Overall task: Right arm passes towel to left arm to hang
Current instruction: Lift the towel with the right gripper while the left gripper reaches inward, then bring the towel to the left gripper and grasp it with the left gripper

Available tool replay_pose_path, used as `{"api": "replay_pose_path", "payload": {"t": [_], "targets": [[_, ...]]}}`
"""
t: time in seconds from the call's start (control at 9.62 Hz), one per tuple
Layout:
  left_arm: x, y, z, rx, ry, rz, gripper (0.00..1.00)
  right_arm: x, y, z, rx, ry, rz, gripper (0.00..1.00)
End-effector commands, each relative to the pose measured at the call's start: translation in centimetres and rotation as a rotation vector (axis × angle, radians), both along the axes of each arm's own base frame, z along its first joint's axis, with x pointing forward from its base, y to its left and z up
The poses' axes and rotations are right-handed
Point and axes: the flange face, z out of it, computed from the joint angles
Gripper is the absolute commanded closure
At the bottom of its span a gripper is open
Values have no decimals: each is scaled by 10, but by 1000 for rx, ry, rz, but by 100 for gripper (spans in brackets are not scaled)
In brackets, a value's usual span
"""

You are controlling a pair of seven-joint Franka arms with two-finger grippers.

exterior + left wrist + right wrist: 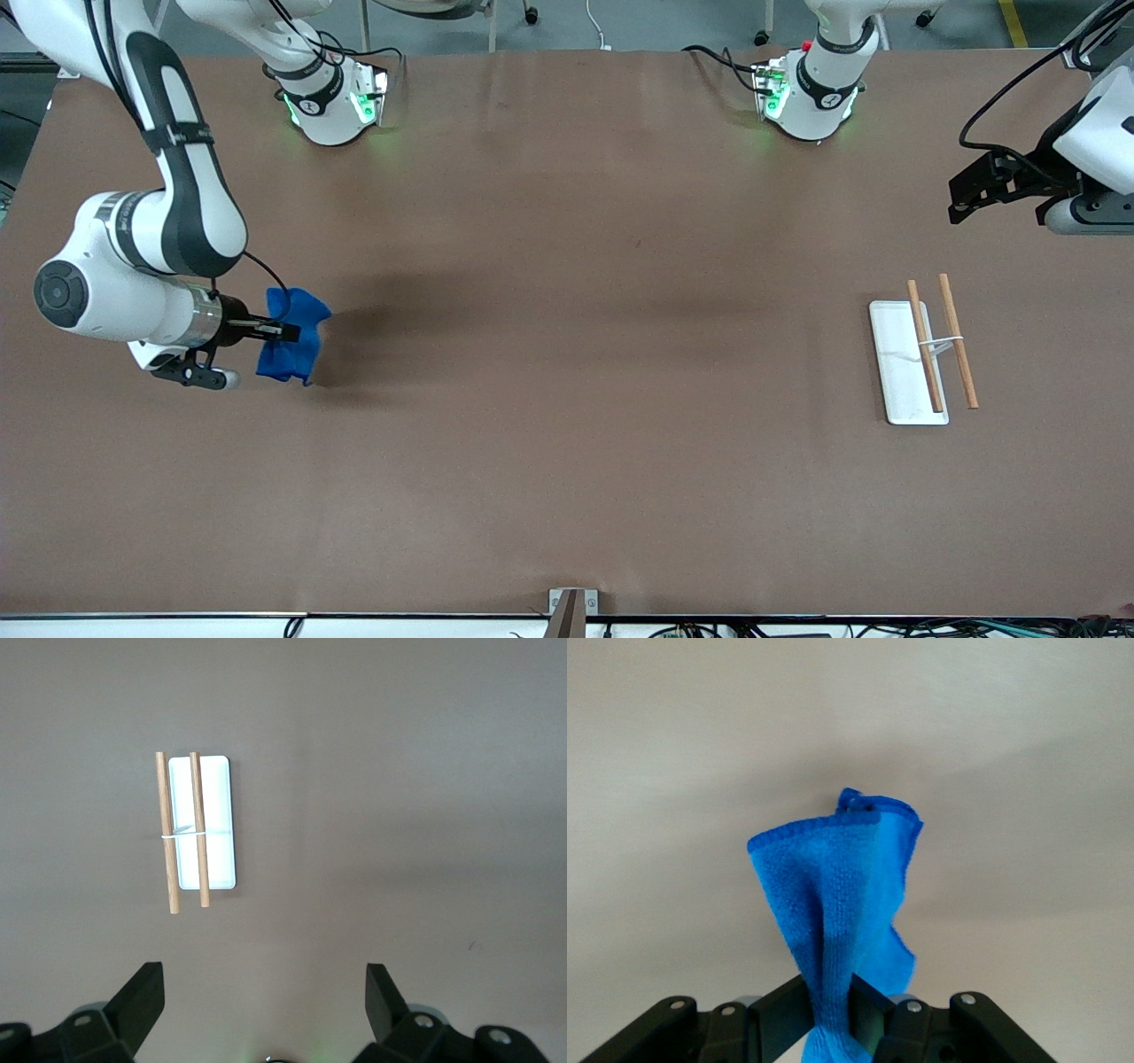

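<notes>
The bright blue towel hangs bunched from my right gripper, which is shut on it above the table at the right arm's end. In the right wrist view the towel is pinched between the black fingers of that gripper, and its small corner loop sticks out at the free end. My left gripper waits open and holds nothing above the table's left-arm end. In the left wrist view that gripper has its fingers spread wide over the table.
A white rack base with two wooden rods raised over it stands at the left arm's end of the table, nearer the front camera than the left gripper. The rack also shows in the left wrist view. Brown table lies between the arms.
</notes>
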Motion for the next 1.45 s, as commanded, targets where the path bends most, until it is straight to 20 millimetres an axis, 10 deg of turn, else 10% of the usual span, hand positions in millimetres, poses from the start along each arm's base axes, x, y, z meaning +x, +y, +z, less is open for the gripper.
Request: {"api": "replay_pose_path", "payload": {"t": [0.0, 0.52, 1.35], "targets": [[0, -29, -14, 11, 32, -23, 0, 14, 79, 61, 90, -60, -39, 100], [10, -105, -35, -270, 44, -136, 0, 7, 191, 154, 504, -152, 9, 100], [70, -158, -136, -1054, 221, -129, 3, -23, 293, 170, 964, -202, 45, 100]]}}
